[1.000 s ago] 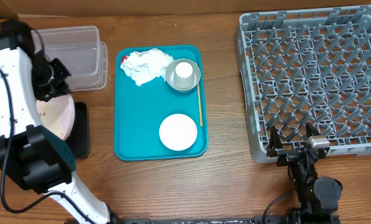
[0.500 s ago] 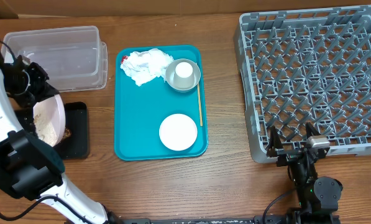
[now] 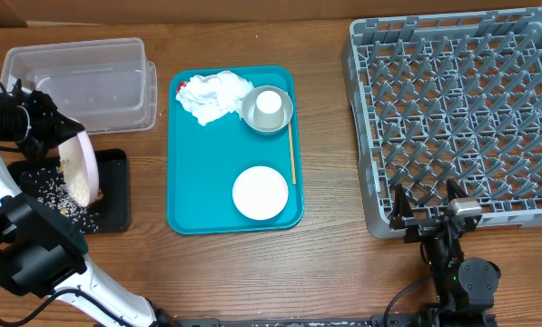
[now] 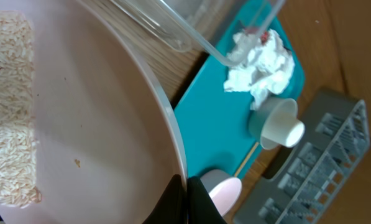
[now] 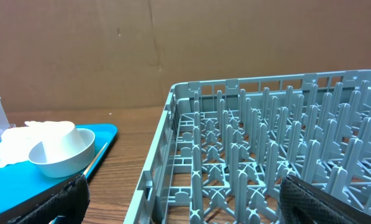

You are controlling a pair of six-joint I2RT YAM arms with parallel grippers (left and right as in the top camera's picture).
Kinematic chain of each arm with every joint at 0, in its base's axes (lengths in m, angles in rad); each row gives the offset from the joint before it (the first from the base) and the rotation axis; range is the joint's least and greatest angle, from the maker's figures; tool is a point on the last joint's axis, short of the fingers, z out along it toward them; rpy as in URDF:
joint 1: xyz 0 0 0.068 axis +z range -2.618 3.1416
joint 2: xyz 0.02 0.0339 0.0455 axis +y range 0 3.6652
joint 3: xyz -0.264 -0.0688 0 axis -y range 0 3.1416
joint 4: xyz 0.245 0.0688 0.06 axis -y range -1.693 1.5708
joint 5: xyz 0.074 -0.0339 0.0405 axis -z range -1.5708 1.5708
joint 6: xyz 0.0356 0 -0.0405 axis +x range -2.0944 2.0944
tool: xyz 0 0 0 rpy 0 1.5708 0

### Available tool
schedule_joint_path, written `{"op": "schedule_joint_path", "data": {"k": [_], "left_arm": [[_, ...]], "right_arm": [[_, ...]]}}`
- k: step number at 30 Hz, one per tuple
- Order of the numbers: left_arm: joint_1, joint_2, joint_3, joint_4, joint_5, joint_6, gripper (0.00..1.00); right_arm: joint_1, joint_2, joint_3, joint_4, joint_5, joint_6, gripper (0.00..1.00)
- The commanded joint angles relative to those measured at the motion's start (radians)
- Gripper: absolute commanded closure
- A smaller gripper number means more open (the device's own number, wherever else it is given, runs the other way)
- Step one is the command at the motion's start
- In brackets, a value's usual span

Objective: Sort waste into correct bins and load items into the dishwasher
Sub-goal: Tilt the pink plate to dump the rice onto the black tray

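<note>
1. Our left gripper (image 3: 53, 127) is clamped tight on the rim of the large pale plate (image 3: 78, 168), gripping it at the plate's 11 o'clock edge.
2. The plate is tipped steeply on edge above the black tray (image 3: 116, 182). Seen from overhead, its long axis runs roughly 12 to 6 o'clock and its food side seems to face 9 o'clock.
3. Rice grains (image 3: 39, 186) lie scattered in the tray, yet the wrist view shows a patch of rice clinging to the plate's face, so we judge the scrape-off unfinished.
4. Our right gripper (image 3: 425, 207) has its jaws spread wide and empty. It rests at the dish rack (image 3: 461, 109)'s 6 o'clock edge.
5. The rack lies well apart from the plate, toward 3 o'clock, with the teal tray (image 3: 198, 195) between them. Only the left arm is near the plate.
6. On the teal tray, the napkins (image 3: 214, 95) and the bowl (image 3: 284, 116) holding the cup (image 3: 268, 103) sit at its 12 o'clock end. The small white plate (image 3: 261, 193) sits near 5 o'clock.
</note>
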Motion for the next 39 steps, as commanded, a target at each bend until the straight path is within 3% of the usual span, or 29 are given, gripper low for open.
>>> {"op": "schedule_joint_path", "data": {"k": [1, 18, 39], "left_arm": [[0.023, -0.026, 0.021, -0.008, 0.074, 0.034, 0.96], [0.181, -0.024, 0.021, -0.085, 0.301, 0.139, 0.96], [0.21, -0.019, 0.02, -0.113, 0.428, 0.178, 0.96]], "right_arm": [[-0.003, -0.01, -0.01, 0.004, 0.008, -0.007, 0.0], [-0.003, -0.01, -0.01, 0.004, 0.008, -0.007, 0.0], [-0.003, -0.01, -0.01, 0.004, 0.008, -0.007, 0.0]]}}
